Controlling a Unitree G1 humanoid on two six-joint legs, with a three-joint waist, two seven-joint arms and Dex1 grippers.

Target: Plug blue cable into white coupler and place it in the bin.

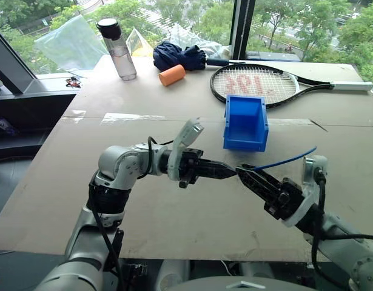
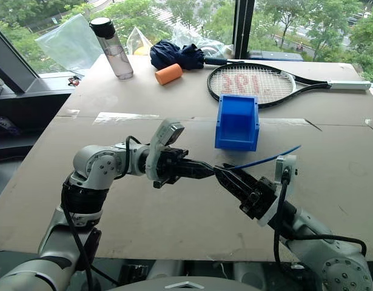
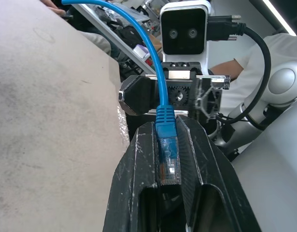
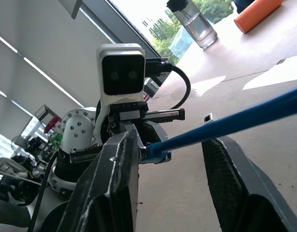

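Note:
The blue cable hangs in the air above the cardboard table. Its clear plug is pinched between the fingers of my left gripper, which is shut on it and points level toward the right arm. My right gripper faces it tip to tip and stands open, the cable running between its fingers close to one of them. No white coupler can be seen on the table beyond the grippers. Just behind them, toward the table's middle, stands the blue bin.
A tennis racket lies behind the bin. Farther back are a water bottle, an orange cylinder, a dark blue bundle and a clear plastic bag. The table's near edge runs below both arms.

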